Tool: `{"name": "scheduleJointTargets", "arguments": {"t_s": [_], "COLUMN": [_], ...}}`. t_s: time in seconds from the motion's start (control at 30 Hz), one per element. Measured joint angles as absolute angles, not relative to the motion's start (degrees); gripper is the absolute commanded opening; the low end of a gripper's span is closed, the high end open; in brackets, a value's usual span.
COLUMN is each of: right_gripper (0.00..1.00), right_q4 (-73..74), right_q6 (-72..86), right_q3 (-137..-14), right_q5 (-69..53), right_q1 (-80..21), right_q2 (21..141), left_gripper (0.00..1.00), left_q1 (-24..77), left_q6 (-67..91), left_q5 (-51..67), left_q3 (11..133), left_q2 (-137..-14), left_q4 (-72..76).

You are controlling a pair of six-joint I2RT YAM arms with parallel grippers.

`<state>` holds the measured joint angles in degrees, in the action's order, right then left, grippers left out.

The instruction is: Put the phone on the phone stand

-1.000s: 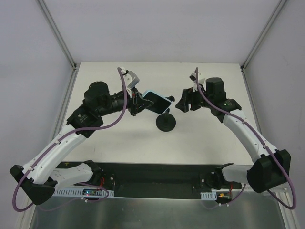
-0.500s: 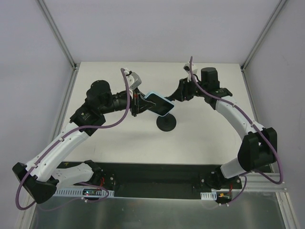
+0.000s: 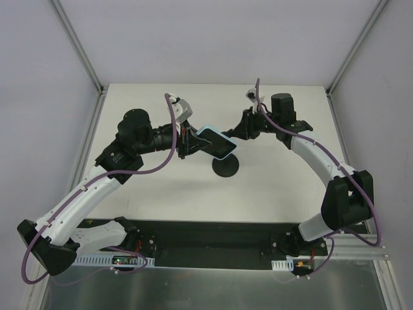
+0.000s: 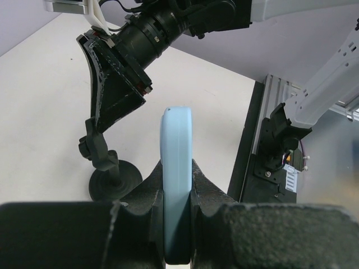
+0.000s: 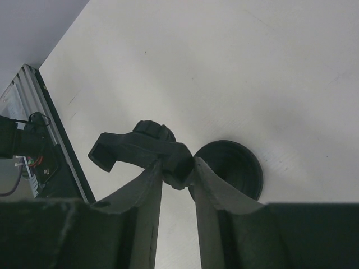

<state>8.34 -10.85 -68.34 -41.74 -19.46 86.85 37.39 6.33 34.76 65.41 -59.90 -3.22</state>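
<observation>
The phone, black screen with a light blue rim, is held in my left gripper above the table, just left of and above the phone stand. In the left wrist view the phone stands edge-on between the shut fingers, with the stand ahead to the left. My right gripper reaches in from the right and is shut on the stand's clamp head. In the right wrist view the fingers pinch the clamp head, with the disc base below.
The white table is walled by grey panels with metal posts at the back corners. A black rail with the arm bases runs along the near edge. It shows at the right in the left wrist view.
My right arm has swung left to the stand and closed on its clamp head. My left gripper has held the phone nearly still.
</observation>
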Motion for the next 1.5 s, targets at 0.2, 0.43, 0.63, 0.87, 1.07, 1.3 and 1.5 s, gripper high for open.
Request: {"name": "scheduleJointTargets", "arguments": {"t_s": [0.2, 0.43, 0.63, 0.87, 1.07, 1.3, 1.5], "right_gripper": [0.0, 0.0, 0.0, 0.01, 0.01, 0.01, 0.0], "right_q4": [8.1, 7.6, 9.2, 11.9, 14.8, 19.4, 22.1], "right_q6": [-10.9, -7.7, -9.7, -14.1, -19.7, -24.3, -26.0], "right_q3": [-68.2, -65.1, -62.0, -62.0, -62.7, -63.9, -64.5], "right_q5": [-41.6, -42.2, -41.2, -42.8, -45.3, -47.7, -48.9], "right_q1": [-19.1, -23.0, -27.1, -28.6, -29.9, -30.0, -30.2], "right_q2": [86.8, 84.7, 80.2, 79.3, 78.8, 78.6, 78.6], "left_gripper": [0.0, 0.0, 0.0, 0.0, 0.0, 0.0, 0.0], "left_q1": [37.4, 37.4, 37.4, 37.4, 37.4, 37.4, 37.4], "left_q6": [6.3, 5.3, 4.6, 2.1, 0.6, -0.4, -1.3], "left_q5": [35.1, 37.1, 44.2, 49.4, 51.9, 53.6, 54.0], "left_q3": [65.4, 65.3, 65.3, 65.1, 64.9, 64.9, 64.9], "left_q2": [-60.0, -61.8, -64.3, -66.8, -69.5, -72.6, -75.2], "left_q4": [-3.2, -2.7, -2.3, -1.9, -2.0, -2.0, -2.9]}}
